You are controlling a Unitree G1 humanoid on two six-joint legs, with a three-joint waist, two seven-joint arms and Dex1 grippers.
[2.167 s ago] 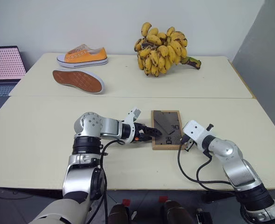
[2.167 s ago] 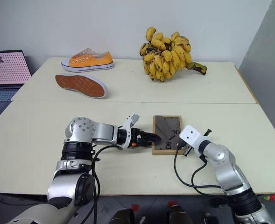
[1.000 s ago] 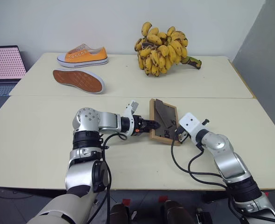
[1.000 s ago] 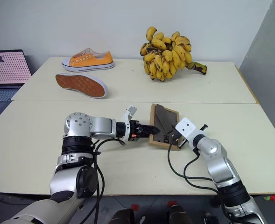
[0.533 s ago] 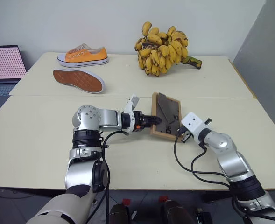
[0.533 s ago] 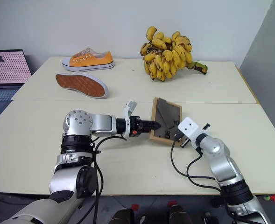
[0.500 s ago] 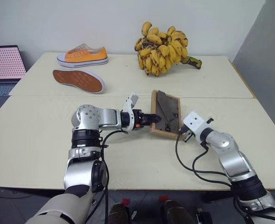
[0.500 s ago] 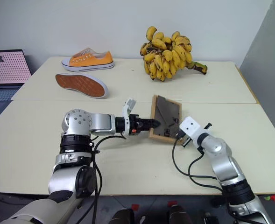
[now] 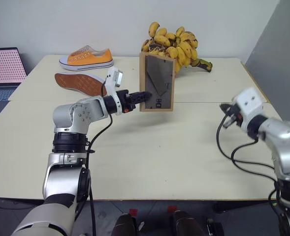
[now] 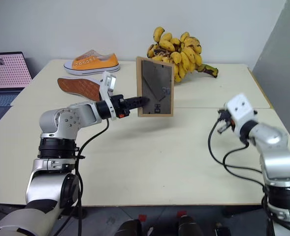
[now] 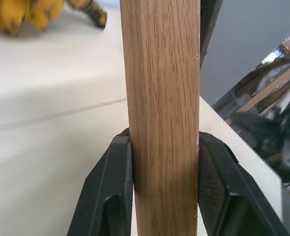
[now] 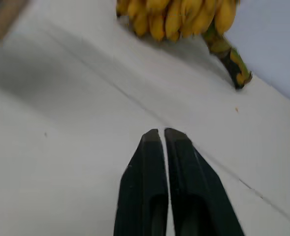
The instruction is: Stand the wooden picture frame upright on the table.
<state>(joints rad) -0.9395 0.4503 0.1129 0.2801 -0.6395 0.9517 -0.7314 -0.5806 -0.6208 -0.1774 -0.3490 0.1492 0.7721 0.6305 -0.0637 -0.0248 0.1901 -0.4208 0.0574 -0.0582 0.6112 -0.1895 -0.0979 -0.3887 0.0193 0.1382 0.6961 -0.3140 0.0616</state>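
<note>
- Since a second ago: wooden picture frame [image 9: 156,82] lifted off the desk [image 9: 149,152] and turned upright, now held up in front of the banana bunch [image 9: 177,42], grey back panel and black marks facing the head camera; whether the lower edge touches the desk cannot be told
- Left gripper [image 9: 144,96] reaching level toward the frame's left edge; black fingers [image 11: 110,191] clamped on either side of the light-wood edge, seen plainly in the left wrist view
- Right gripper [image 10: 220,119] drawn away to the right and raised, well apart from the frame; fingers [image 12: 147,191] nearly together with just a thin slit between them, gripping nothing, above bare desk with the banana stem further off
- Orange shoe [image 9: 86,58] upright at the far left of the desk; second shoe [image 9: 78,83] lying sole up just in front of it, partly behind the left arm
- Laptop [image 9: 4,66] with a lit screen beyond the desk's left edge
- Seam line across the desk between the near and far halves; frame roughly above that seam
</note>
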